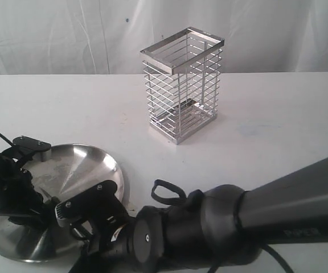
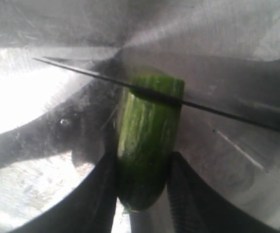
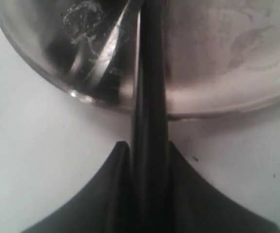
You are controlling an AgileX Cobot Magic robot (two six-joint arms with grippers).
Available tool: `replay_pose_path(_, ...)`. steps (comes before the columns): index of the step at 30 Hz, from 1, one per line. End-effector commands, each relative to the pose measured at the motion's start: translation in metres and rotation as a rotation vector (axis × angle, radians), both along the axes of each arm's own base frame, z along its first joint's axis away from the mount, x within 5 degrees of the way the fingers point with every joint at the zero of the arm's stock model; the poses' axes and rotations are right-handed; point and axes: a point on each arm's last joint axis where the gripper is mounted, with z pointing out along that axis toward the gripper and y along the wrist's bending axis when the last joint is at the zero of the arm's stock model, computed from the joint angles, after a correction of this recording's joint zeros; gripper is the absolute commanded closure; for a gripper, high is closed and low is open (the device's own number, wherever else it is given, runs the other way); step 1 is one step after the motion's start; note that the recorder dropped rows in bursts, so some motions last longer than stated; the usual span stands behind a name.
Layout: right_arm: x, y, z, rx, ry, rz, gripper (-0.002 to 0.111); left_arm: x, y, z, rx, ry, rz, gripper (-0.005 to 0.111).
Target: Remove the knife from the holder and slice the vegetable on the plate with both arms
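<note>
Knife (image 2: 218, 111) across vegetable (image 2: 147, 141) in left claw (image 2: 141, 194)

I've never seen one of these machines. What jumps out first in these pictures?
A thin black knife crosses the end of a stubby green vegetable, which the left fingers pinch on the shiny metal plate. Behind, mid-table, an empty wire holder stands upright, while the bulky right arm fills the foreground.
</note>
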Motion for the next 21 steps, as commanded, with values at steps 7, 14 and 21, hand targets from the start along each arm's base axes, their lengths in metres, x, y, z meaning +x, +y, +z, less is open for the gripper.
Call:
replay_pose_path(7,-0.01,0.011,-0.024,-0.12,0.092,0.185,0.108,-0.003,0.0,-0.003,-0.012,0.022,0.02,0.083)
replay_pose_path(14,-0.019,-0.011,-0.026,-0.294,0.163,0.2,0.108,-0.001,0.0,-0.002,-0.013,0.014,0.035,0.083)
replay_pose_path(21,-0.025,-0.026,-0.018,-0.431,0.226,0.227,0.108,-0.001,0.0,-0.002,-0.014,0.015,0.041,0.083)
